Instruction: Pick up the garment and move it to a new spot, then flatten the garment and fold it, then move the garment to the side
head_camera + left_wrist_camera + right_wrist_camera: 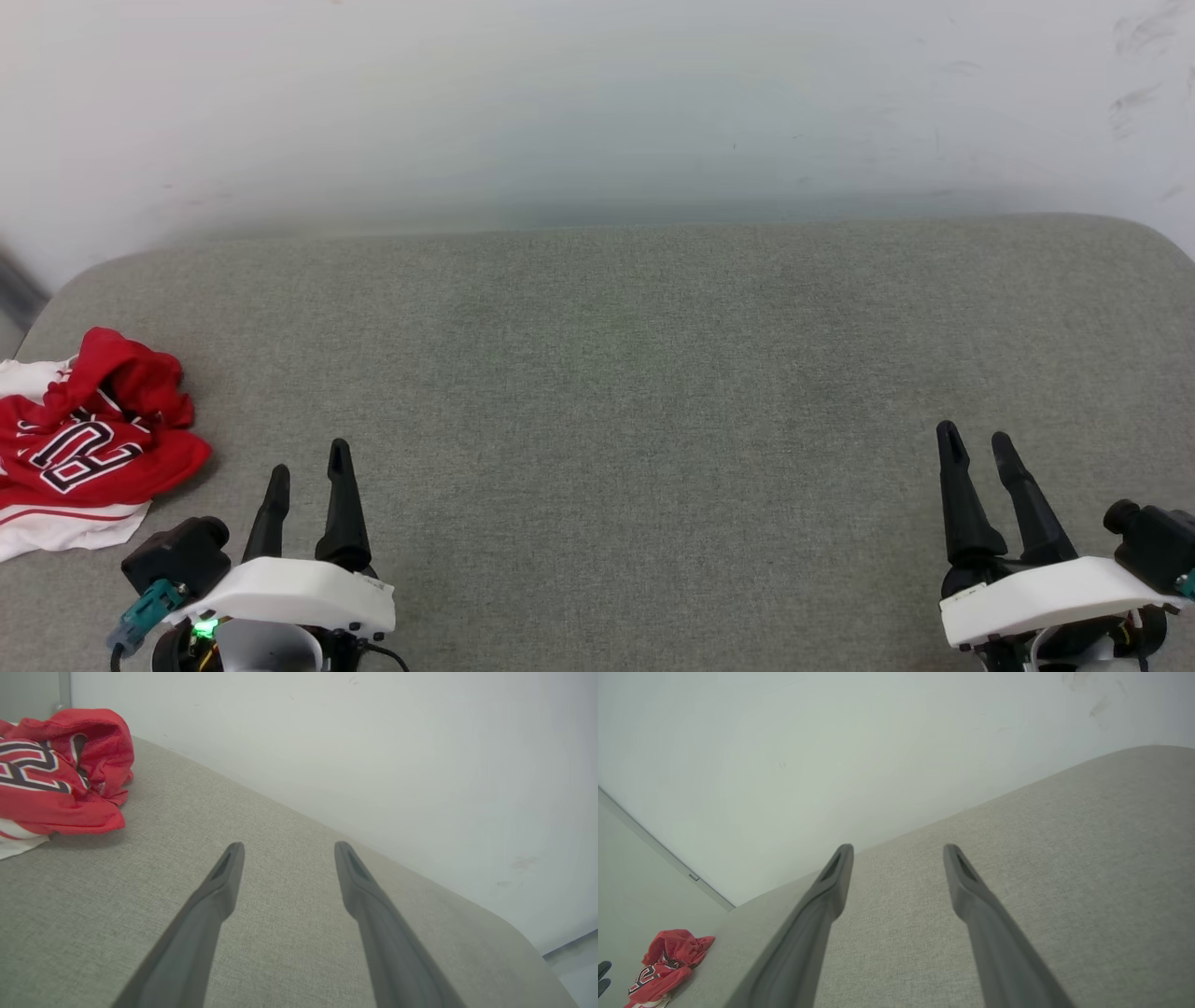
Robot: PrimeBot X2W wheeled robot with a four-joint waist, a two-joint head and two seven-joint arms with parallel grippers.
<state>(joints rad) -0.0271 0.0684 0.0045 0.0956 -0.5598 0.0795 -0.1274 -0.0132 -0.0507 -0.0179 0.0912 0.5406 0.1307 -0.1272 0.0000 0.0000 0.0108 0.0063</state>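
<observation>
A pale, smooth wall [597,103], lightly scuffed, backs a broad table [607,373] covered in grey woven cloth, its corners rounded. The garment [84,439], a crumpled red jersey with white trim and black outlined lettering, lies bunched at the table's 8 o'clock edge. The left gripper [309,457] at 7 o'clock and the right gripper [975,437] at 5 o'clock hold their tapered dark fingers wide, gripping nothing.

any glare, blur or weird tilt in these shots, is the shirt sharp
Head view: soft even light, no glare, the shirt sharp with a faint shadow along its right edge. Left wrist view: the left gripper looks soft up close, the grey fabric surface tilted. Right wrist view: beyond the right gripper, the shirt is tiny and its print unreadable.
</observation>
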